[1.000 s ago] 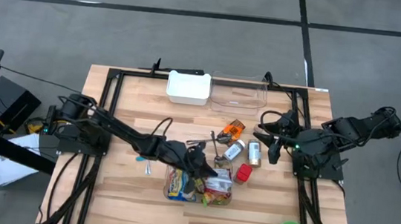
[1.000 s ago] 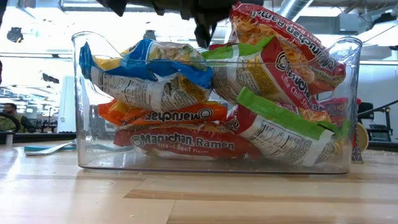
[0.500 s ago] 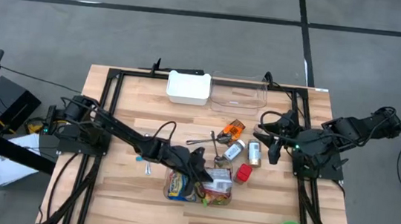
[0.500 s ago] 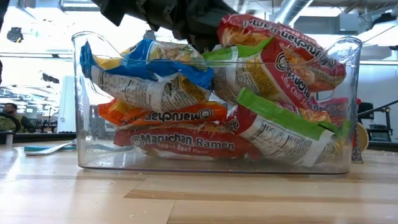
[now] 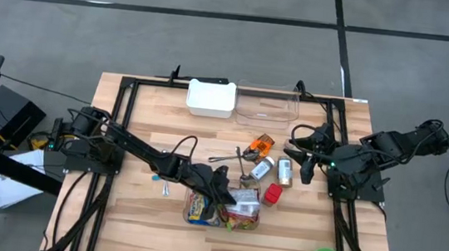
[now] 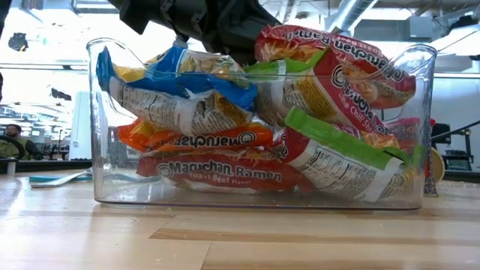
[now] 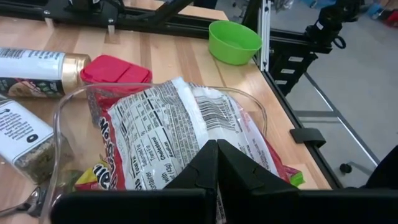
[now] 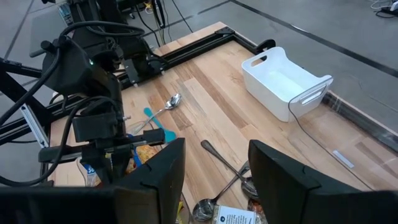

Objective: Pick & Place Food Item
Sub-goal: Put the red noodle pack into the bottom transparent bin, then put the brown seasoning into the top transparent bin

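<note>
left gripper (image 7: 216,163): fingers pressed together, tips on the top ramen packet (image 7: 180,134) in the clear bin (image 7: 68,102); whether plastic is pinched between them can't be made out
left gripper, low view (image 6: 225,34): dark mass over the bin, tips hidden by packets
clear bin: near the table's front edge, stuffed with ramen packets
top ramen packet: red and white, label side up, sticking above the bin rim
blue packet (image 6: 176,86): in the bin, beside the red one, under the gripper
right gripper (image 5: 302,165): off to the bin's right and behind it, fingers partly apart, nothing between them
red lid (image 7: 115,68): just outside the bin, partly cut off by its wall
green bowl (image 7: 235,40): well beyond the bin, at the table corner
spice jars (image 5: 274,171): lying behind the bin, labels unreadable
white tub (image 5: 211,97): far behind the bin, at the table's back edge
</note>
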Tool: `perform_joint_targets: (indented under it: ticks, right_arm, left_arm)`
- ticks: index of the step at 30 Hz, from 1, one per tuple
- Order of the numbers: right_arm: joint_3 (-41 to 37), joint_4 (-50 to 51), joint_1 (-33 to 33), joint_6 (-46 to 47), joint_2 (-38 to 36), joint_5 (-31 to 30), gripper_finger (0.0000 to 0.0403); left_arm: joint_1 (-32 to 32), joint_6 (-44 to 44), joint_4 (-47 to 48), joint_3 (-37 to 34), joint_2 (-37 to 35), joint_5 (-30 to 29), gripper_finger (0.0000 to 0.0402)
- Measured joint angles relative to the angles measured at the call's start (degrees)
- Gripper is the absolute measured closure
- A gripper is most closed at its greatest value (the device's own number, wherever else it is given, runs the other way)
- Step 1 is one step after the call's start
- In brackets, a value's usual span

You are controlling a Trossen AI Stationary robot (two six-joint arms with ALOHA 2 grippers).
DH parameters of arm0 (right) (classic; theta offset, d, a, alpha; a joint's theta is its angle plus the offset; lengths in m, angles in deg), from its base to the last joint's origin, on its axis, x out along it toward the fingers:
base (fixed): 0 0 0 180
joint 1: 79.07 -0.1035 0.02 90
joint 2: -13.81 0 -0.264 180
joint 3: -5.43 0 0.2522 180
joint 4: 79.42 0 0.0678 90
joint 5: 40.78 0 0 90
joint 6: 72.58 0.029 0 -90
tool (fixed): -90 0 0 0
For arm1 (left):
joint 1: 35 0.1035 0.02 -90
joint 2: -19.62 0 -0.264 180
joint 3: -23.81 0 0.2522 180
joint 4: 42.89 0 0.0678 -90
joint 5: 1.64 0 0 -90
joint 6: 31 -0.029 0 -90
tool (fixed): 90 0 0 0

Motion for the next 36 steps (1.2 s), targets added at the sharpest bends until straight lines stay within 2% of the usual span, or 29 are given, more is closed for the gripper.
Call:
perform_joint_targets:
  ticks: [9, 18, 26, 30, 36]
  right_arm:
    - [0.0, 0.0, 0.0, 0.0, 0.0, 0.0, 0.0232]
    - [0.0, -0.1, 0.0, 0.0, 0.0, 0.0, 0.0232]
    - [0.0, -0.1, 0.0, 0.0, 0.0, 0.0, 0.0232]
    - [0.0, -0.1, 0.0, 0.0, 0.0, 0.0, 0.0232]
    - [0.0, -0.1, 0.0, 0.0, 0.0, 0.0, 0.0232]
  left_arm:
    - [0.3, 0.4, -0.9, -0.7, -0.1, 0.0, 0.04]
    - [0.4, 0.2, -1.3, -0.8, -3.5, 1.1, 0.0398]
    - [1.7, -1.9, -0.8, -0.8, -11.4, -1.3, 0.0352]
    - [3.8, -6.0, 4.2, -0.7, -18.2, -5.2, 0.0326]
    - [8.6, -9.1, 19.7, -0.7, -28.4, -8.7, 0.0301]
